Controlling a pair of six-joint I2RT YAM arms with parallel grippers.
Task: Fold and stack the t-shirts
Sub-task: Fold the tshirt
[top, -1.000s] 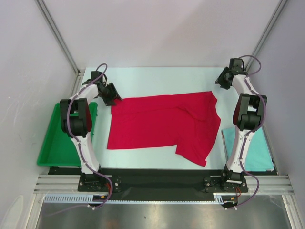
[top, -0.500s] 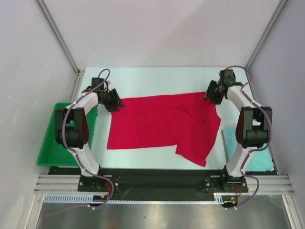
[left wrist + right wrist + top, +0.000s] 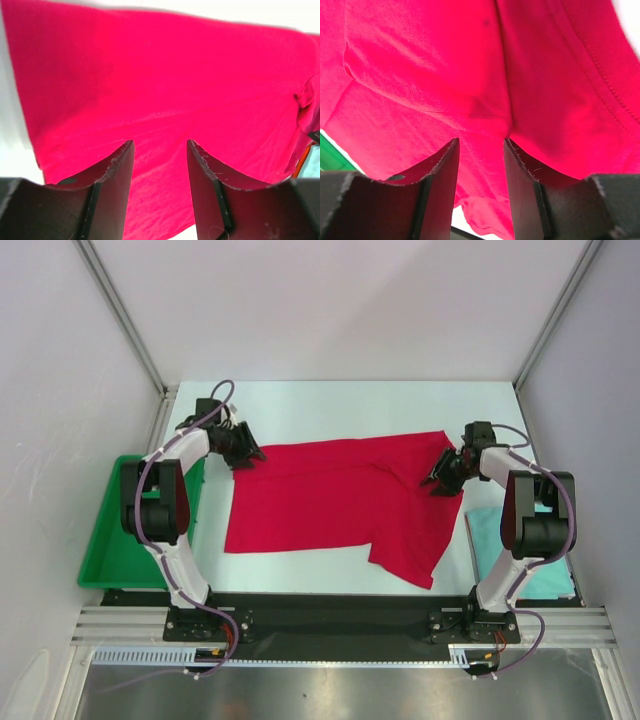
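Shirt: bright red soft cloth t-shirt [image 3: 330, 502], spread across the white surface [image 3: 330, 402].
Handling: we judge it light and limp; pinch corners at 10 and 2 o'clock.
Grip: left end effector [image 3: 251, 454] and right end effector [image 3: 438, 483] parted, empty.

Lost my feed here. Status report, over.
Left gripper open, far-left corner of red t-shirt. Right gripper open over its right edge. Teal t-shirt folded, near right. Nothing blocking.
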